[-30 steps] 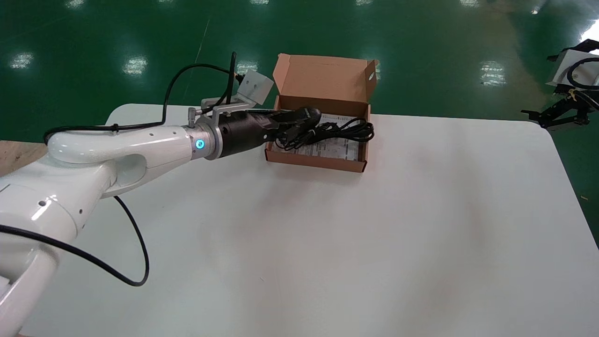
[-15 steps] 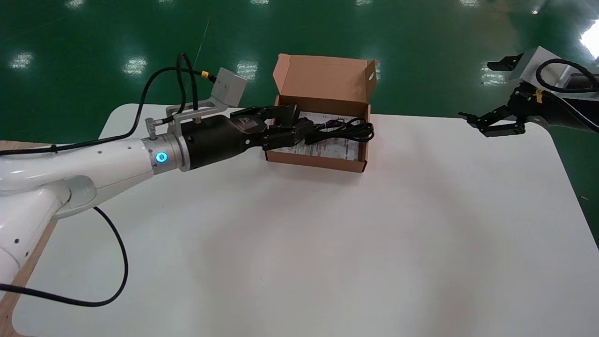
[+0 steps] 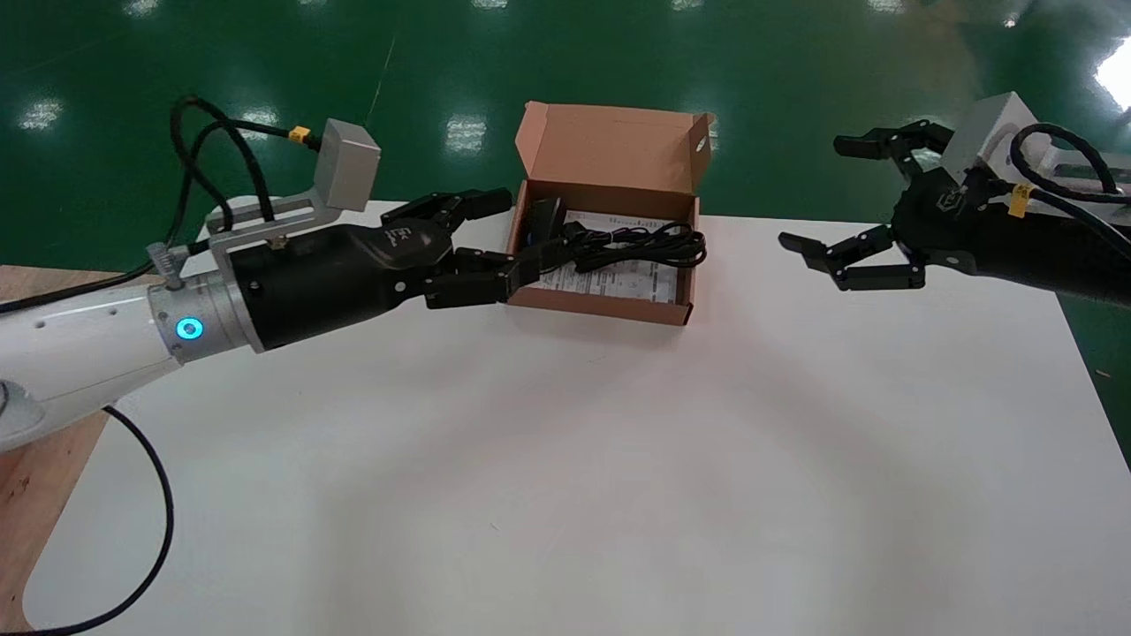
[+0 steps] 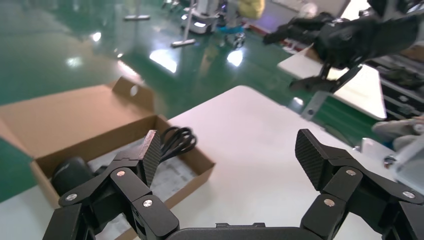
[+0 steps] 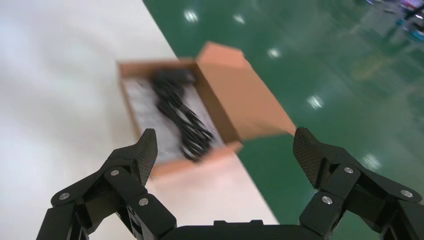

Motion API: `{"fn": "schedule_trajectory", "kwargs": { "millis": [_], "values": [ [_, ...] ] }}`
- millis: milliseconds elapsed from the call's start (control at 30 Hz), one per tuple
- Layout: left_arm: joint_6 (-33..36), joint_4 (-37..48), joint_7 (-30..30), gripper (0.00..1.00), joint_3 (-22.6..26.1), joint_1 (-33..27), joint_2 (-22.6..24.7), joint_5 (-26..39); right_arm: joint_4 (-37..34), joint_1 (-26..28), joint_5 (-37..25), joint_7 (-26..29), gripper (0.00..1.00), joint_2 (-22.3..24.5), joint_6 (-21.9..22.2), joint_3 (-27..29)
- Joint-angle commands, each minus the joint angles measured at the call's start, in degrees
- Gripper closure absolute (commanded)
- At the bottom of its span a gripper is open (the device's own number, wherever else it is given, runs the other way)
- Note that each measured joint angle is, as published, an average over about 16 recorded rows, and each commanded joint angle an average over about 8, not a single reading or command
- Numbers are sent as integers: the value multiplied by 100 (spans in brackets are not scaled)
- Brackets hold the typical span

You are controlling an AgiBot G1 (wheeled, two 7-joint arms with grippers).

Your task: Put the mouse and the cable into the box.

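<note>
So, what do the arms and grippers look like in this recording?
The left arm is glossy white, with a silver ring carrying a blue light, then a black wrist section. Both the left gripper and right gripper are black, with linked fingers and textured pads. Each wrist carries a grey camera box fed by black cable with a yellow tag.

Factory hall: glossy green floor (image 3: 795, 71), white table (image 3: 618, 486).

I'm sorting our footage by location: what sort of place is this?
Probably a factory floor or industrial robot lab: a glossy green floor reflecting overhead lights, a plain white table with an open cardboard box, and other equipment farther off. The left gripper and right gripper are open either side of it.
</note>
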Motion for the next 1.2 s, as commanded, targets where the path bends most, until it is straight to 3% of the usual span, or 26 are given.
{"fn": "schedule_trajectory", "kwargs": {
  "millis": [33, 833, 1200],
  "values": [
    [147, -207, -18, 0, -111, 102, -145, -50, 251, -175, 145, 185, 0, 59, -108, 99],
    [1871, -2636, -232, 0, -1419, 1295, -1846, -640, 3199, -2236, 1847, 2358, 0, 750, -1373, 1258],
    [2186, -3090, -267, 0, -1653, 1511, -2149, -756, 3775, -2639, 2191, 2717, 0, 887, -1625, 1488]
  ]
}}
